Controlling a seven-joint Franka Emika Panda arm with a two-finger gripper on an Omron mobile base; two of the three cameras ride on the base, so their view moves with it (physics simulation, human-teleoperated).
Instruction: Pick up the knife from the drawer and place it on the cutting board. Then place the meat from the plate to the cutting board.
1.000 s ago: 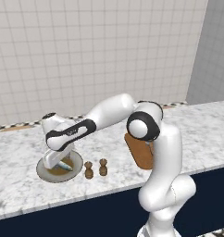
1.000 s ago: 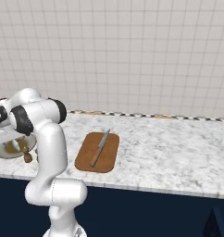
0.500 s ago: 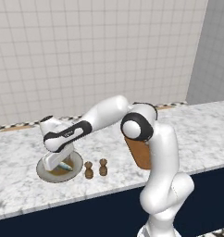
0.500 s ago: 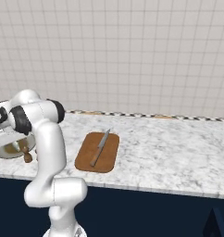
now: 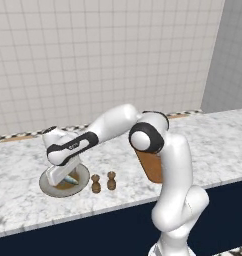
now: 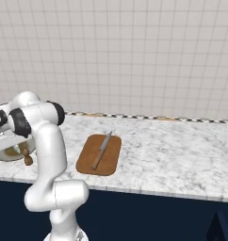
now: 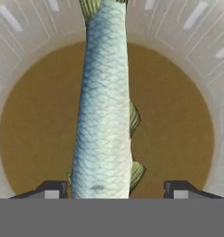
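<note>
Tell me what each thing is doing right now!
Knife: lying flat on the cutting board.
Fish: lying on the plate, between the jaws, not lifted.
Gripper: down over the plate, jaws apart on either side of the fish.
Two small brown shakers: standing upright beside the plate.

Marble counter (image 6: 182,146) carried cutting board (image 6: 99,155) centre, plate (image 5: 49,184) far left, two small brown shakers (image 5: 103,182) beside the plate.
</note>
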